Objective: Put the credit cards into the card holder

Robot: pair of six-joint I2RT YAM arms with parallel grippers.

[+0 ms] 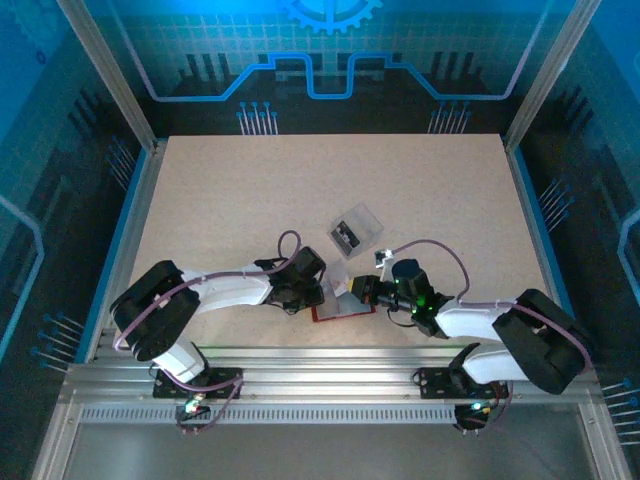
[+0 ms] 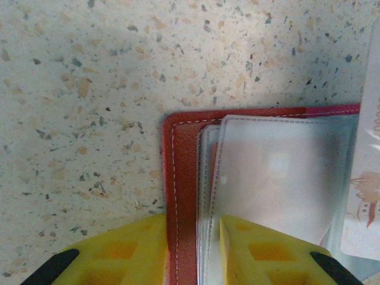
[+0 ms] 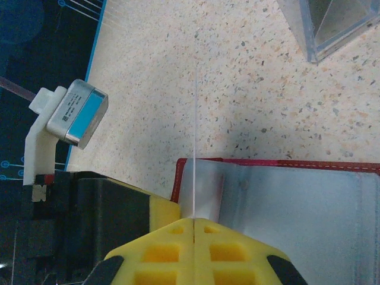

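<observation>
While the left gripper point(image 2: 193, 252) pinned the wallet's point(image 2: 181, 178) edge flat, the right gripper point(image 3: 194, 228), beside it, clamped a card point(image 3: 195, 160) edge-on for insertion.

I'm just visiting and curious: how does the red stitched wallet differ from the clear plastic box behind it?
The red stitched wallet is opaque and soft-looking; the clear plastic box is see-through and rigid. The wallet lies open and flat, with pale pockets showing; the box stands taller, with something dark inside. Both rest on the speckled table.
</observation>
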